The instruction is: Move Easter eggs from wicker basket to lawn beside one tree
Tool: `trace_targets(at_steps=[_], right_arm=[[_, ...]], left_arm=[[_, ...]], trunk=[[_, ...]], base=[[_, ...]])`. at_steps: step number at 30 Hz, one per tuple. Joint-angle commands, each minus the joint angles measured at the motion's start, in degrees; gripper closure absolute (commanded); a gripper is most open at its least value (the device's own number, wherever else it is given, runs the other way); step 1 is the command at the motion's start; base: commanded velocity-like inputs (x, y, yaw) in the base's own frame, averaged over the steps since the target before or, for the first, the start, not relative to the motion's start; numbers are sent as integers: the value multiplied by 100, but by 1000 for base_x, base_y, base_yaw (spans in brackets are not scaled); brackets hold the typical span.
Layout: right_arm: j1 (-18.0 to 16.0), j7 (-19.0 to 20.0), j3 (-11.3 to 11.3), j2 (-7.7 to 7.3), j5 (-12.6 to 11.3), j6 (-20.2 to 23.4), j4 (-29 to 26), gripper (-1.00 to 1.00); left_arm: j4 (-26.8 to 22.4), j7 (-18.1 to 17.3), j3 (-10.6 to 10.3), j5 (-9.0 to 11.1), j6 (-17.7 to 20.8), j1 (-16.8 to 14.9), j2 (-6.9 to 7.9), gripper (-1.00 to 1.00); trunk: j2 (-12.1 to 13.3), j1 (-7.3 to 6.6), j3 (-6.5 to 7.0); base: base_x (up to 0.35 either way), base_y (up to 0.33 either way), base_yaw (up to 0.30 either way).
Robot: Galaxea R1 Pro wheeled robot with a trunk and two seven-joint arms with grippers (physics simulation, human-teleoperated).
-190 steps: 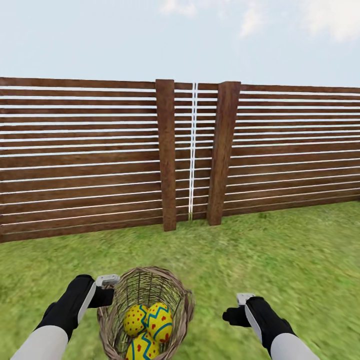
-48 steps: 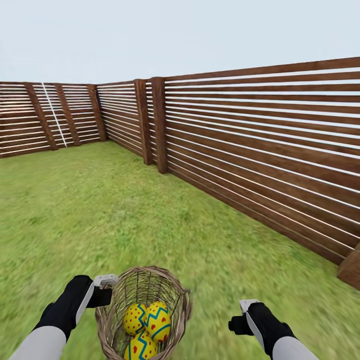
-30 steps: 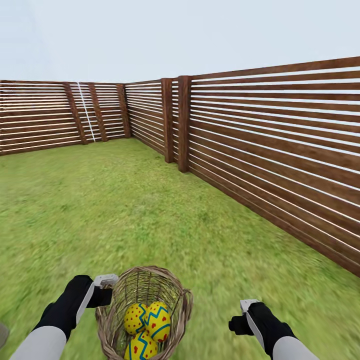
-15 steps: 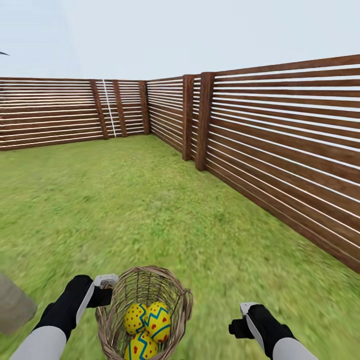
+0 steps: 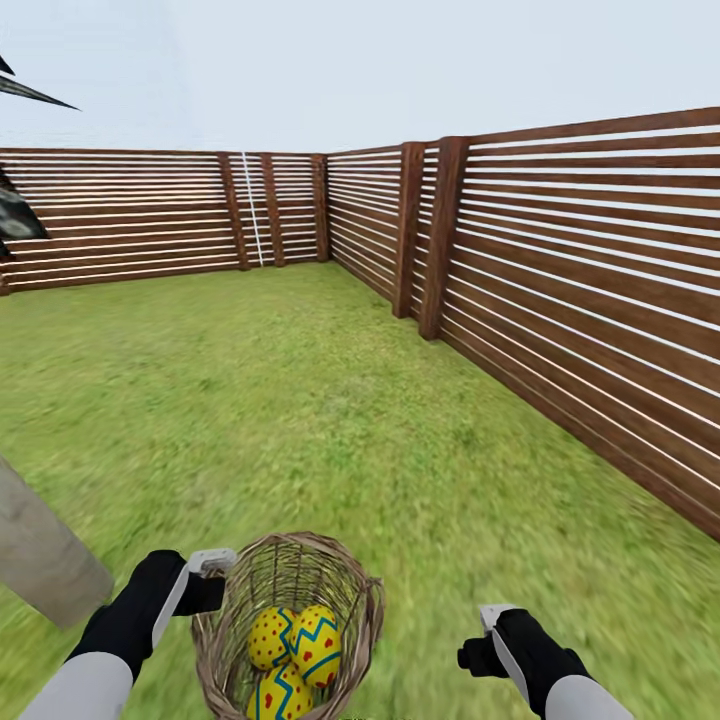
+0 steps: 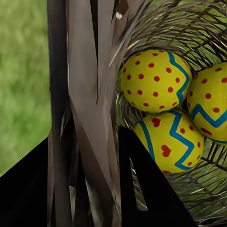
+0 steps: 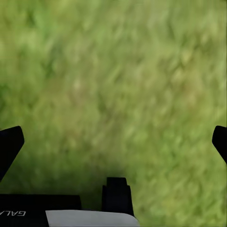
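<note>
Inside woven-twig wicker basket (image 5: 290,600), three smooth Easter eggs (image 5: 296,650).

Ground: green grass (image 5: 300,400), blurred in texture, runs across the middle and lower frame to the fence (image 5: 560,300). The fence is brown wood in horizontal slats with light showing between them, and has thick upright posts. It crosses the upper left, turns a corner at upper centre, and runs down the right edge. A thin white vertical line (image 5: 253,210) marks the far section. Sky (image 5: 350,60) above is pale and hazy. Lighting is even daylight.
</note>
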Motion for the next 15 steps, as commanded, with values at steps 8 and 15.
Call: trace_targets(at_steps=[8, 15], right_arm=[[3, 42, -43, 5, 59, 29, -14, -100], [-1, 51, -52, -3, 59, 21, -20, -100]], left_arm=[[-6, -47, 15, 5, 25, -4, -2, 100], [-6, -47, 15, 4, 25, -4, -2, 100]], trunk=[[-3, -1, -64], [198, -111, 4]], base=[[0, 0, 201], [0, 0, 118]])
